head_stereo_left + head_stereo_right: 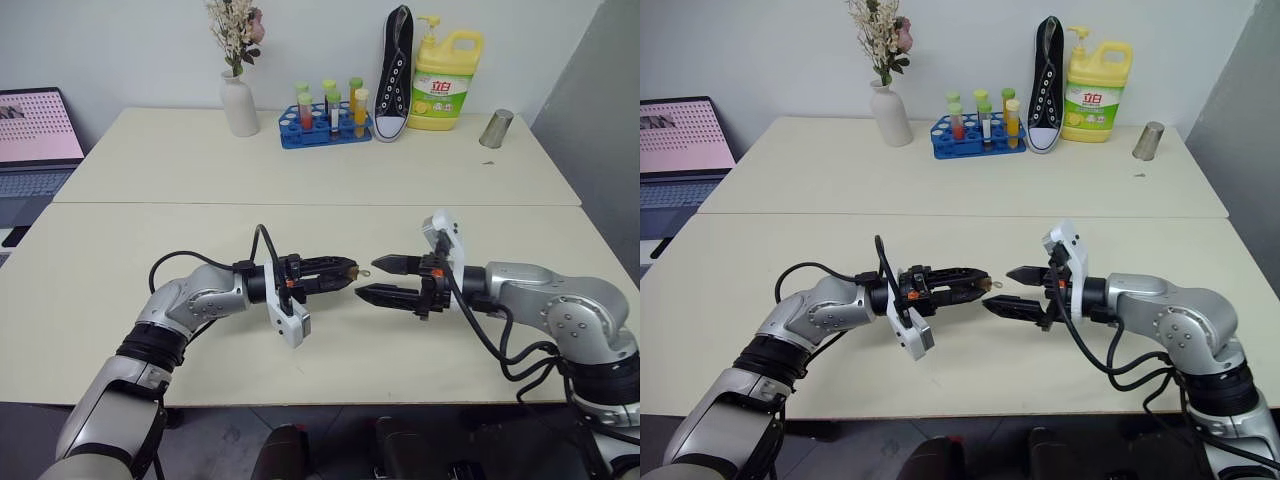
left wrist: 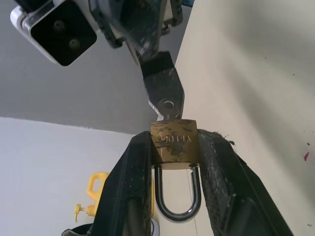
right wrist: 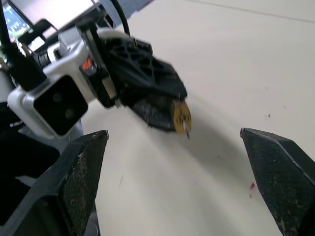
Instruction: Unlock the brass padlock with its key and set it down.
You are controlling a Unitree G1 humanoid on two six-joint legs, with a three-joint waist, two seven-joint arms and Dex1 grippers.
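Scuffed brass padlock (image 2: 174, 145) bears U-shaped silvery shackle.

Two pale cream tables stand pushed together, a seam running across between the near worktop (image 1: 120, 330) and the far worktop (image 1: 150, 150). Behind them rises a plain white wall (image 1: 120, 50); a grey panel (image 1: 600, 100) closes the room at the right. Along the far edge of the far worktop stand a white vase of dried flowers (image 1: 238, 100), a blue rack of tubes (image 1: 325, 125), a black sneaker (image 1: 395, 75) propped upright against the wall, a yellow detergent bottle (image 1: 445, 80) and, near the far right corner, a metal cup (image 1: 496, 128). Beyond the left edge sits an open laptop (image 1: 35, 140) with a pink screen. The light is even and soft.
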